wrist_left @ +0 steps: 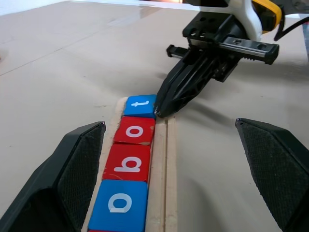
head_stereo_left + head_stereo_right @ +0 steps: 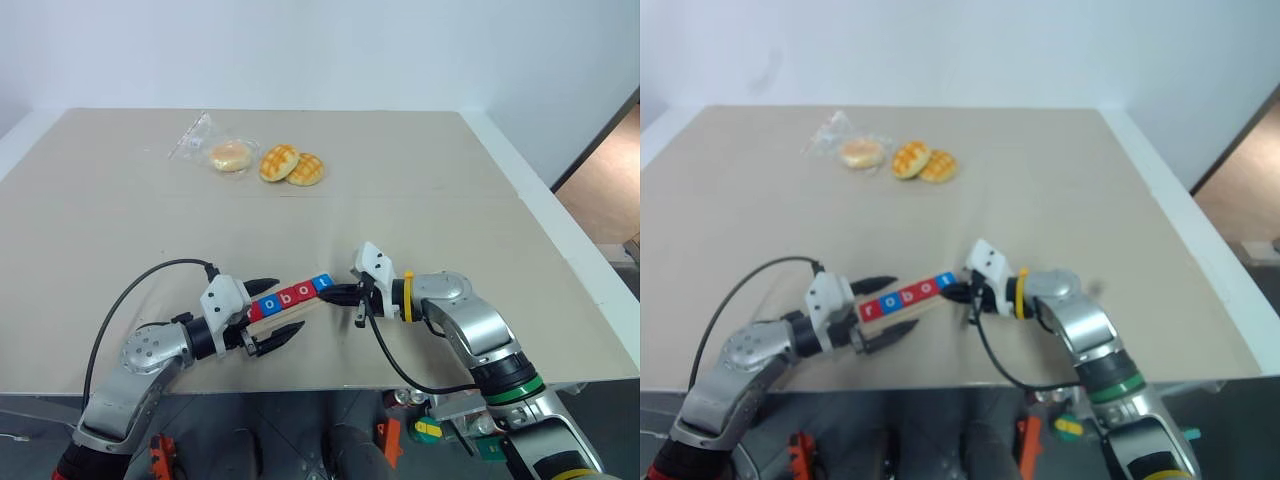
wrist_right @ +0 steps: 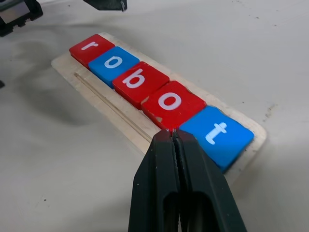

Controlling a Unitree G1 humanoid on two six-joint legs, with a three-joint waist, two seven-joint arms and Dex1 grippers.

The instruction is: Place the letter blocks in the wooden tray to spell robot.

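Observation:
The wooden tray (image 3: 111,108) lies slantwise near the table's front edge. Five letter blocks (image 2: 290,297) sit in it in a row reading r, o, b, o, t: red r (image 3: 91,46), blue o (image 3: 113,63), red b (image 3: 140,82), red o (image 3: 171,102), blue t (image 3: 217,133). My left gripper (image 2: 272,312) is open, one finger on each side of the tray's r end, touching nothing. My right gripper (image 3: 173,137) is shut and empty. Its tip rests at the side of the row where the red o meets the t (image 1: 140,104).
Two golden buns (image 2: 292,165) and a bun in clear plastic wrap (image 2: 228,155) lie at the far middle of the table. The table's front edge (image 2: 300,385) runs beneath both arms. A black cable (image 2: 140,285) loops over the left arm.

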